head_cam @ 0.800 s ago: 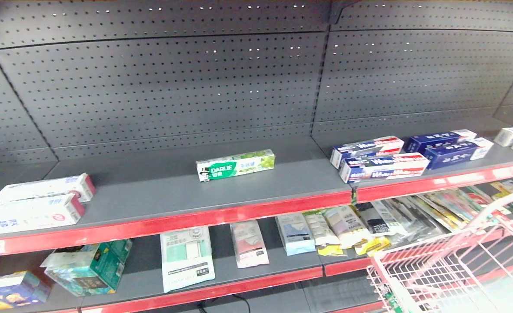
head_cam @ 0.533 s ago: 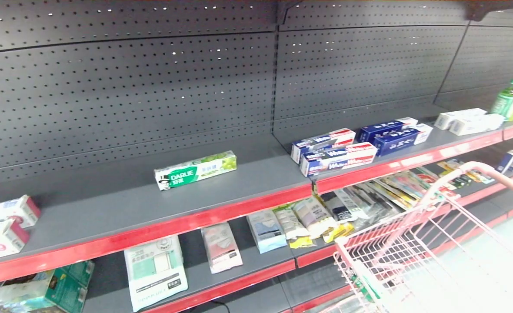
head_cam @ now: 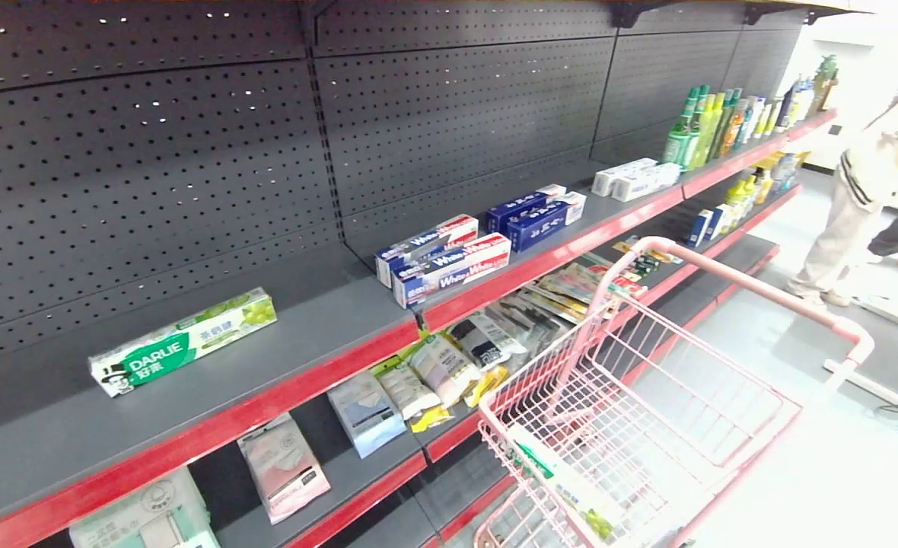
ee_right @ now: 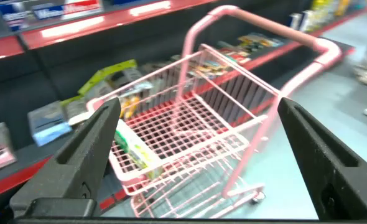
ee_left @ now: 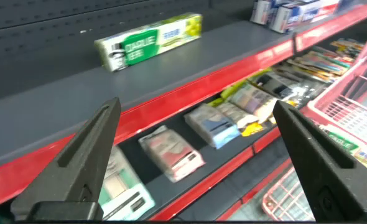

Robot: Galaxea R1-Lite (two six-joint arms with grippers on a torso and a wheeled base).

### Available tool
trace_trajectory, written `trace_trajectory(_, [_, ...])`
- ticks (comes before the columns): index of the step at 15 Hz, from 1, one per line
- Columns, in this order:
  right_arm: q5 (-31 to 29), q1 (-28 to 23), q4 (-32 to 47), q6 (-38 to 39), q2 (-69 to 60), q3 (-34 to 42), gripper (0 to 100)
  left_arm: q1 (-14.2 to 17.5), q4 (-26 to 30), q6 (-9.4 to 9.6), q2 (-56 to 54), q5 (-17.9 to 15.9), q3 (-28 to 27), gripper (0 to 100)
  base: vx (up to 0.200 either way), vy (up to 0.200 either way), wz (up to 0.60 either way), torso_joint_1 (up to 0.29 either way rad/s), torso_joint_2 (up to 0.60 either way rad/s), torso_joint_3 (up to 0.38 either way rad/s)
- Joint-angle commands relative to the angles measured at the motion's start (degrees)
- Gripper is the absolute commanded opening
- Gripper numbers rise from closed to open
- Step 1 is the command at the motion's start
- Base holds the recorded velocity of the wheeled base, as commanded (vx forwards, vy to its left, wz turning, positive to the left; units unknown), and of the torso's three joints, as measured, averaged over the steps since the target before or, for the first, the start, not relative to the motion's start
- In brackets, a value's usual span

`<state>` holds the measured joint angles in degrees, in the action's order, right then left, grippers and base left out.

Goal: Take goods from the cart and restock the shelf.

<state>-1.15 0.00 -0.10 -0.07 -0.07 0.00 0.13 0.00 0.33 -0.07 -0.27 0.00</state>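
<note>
Since the earlier frames the head camera has swung to the right. The goods keep their places on the shelf (head_cam: 320, 320), and the cart (head_cam: 761, 293) now shows almost whole.

1. Left pincer (ee_left: 196, 104): jaws wide, holding nothing. It hangs in front of the shelving, and the green toothpaste box (ee_left: 149, 40) lies beyond it on the upper shelf board.
2. Right pincer (ee_right: 199, 102): jaws wide, holding nothing. It hangs above the pink wire cart (ee_right: 258, 37).
3. Stock in the cart: one long green-and-white box (head_cam: 571, 487) lies along the basket wall opposite the handle. It is seen through the wire, and its print cannot be made out.
4. Upper shelf board: the green toothpaste box (head_cam: 183, 342) lies alone, well apart from the red, white and blue toothpaste boxes (head_cam: 449, 266). Farther along come the dark blue boxes (head_cam: 536, 213), the white boxes (head_cam: 635, 179) and the green bottles (head_cam: 696, 118).
5. Lower shelf board: flat packets (head_cam: 441, 365) lie in a row. The pale packet (head_cam: 152, 517) at the near end is cut off by the picture edge.
</note>
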Motion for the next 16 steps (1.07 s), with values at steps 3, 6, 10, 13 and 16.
trace_trajectory(3, [0.09,0.0,0.01,0.07,0.07,0.0,100,0.04,0.0,0.02,0.07,0.0,0.0,100,0.0,0.0,0.0,0.0,0.0,0.0])
trace_trajectory(6, [0.27,0.0,0.01,-0.28,0.07,0.0,100,0.04,0.0,0.02,0.07,0.0,0.0,100,0.0,0.0,0.0,0.0,0.0,0.0])
trace_trajectory(10, [0.35,0.0,0.01,-0.1,0.07,0.0,100,0.04,0.0,0.11,0.07,0.0,0.0,100,0.0,0.0,0.0,0.0,0.0,0.0])
trace_trajectory(13, [0.53,0.0,-0.08,1.3,0.07,0.0,100,0.04,0.0,0.11,0.07,0.0,0.0,100,0.0,0.0,0.0,0.0,0.0,0.0])
trace_trajectory(16, [0.44,0.0,0.01,-0.1,0.07,0.0,100,0.04,0.0,0.11,0.07,0.0,0.0,100,0.0,0.0,0.0,0.0,0.0,0.0])
